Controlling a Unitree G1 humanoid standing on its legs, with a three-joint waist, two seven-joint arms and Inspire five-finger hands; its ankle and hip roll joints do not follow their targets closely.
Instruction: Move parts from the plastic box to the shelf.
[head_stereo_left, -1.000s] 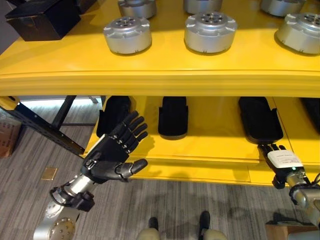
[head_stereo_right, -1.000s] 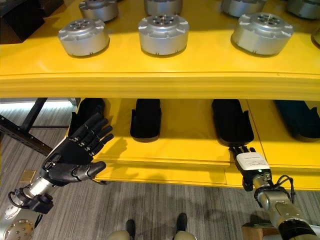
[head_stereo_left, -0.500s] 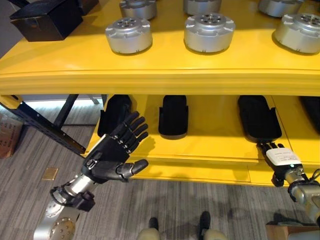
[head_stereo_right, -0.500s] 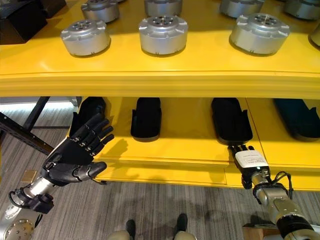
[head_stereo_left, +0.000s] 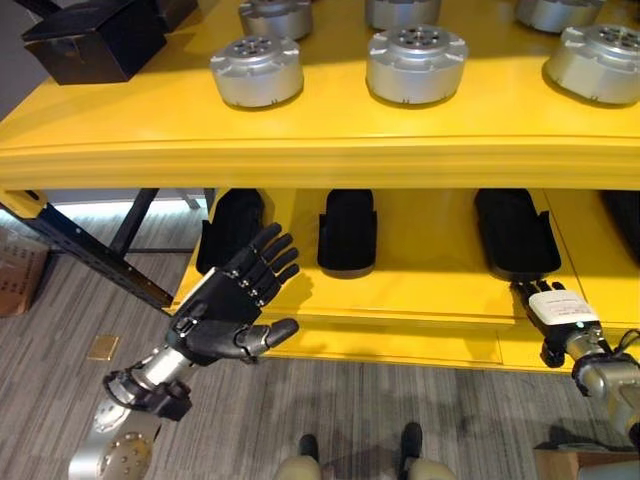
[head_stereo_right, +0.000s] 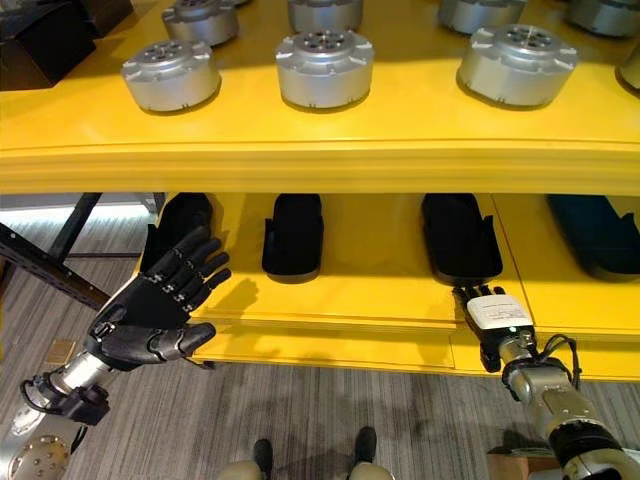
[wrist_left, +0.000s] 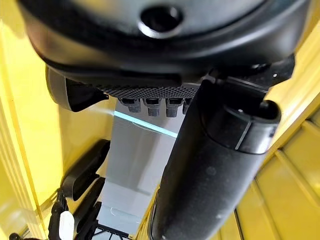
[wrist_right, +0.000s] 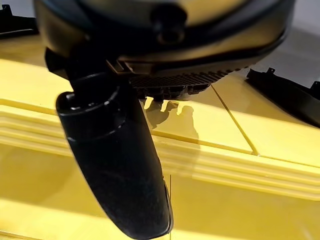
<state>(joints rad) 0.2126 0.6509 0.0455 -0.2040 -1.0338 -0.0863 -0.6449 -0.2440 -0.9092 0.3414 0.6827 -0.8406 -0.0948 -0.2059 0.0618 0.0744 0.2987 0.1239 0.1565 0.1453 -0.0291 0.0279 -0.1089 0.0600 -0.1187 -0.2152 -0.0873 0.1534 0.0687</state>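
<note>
Silver round parts (head_stereo_left: 416, 63) stand in rows on the yellow shelf's top level (head_stereo_left: 320, 160). Flat black parts (head_stereo_left: 347, 228) lie on the lower level (head_stereo_left: 420, 300). My left hand (head_stereo_left: 225, 315) hovers open and empty, just in front of the lower level's left end, near a black part (head_stereo_left: 232, 228). My right hand (head_stereo_right: 497, 322), with a white cover on it, reaches over the lower level's front edge with straight fingers, its fingertips just short of another black part (head_stereo_left: 515, 232). It holds nothing; in the right wrist view its thumb (wrist_right: 115, 165) hangs free above the yellow board.
A black box (head_stereo_left: 95, 38) sits at the top level's far left corner. A dark slanted shelf brace (head_stereo_left: 90, 255) runs below the left end. Grey striped floor lies in front of the shelf, with a small brown piece (head_stereo_left: 100, 347) on it.
The right hand has edged slightly forward toward the black part on the lower level. The left hand has barely moved. The view has shifted a little.
</note>
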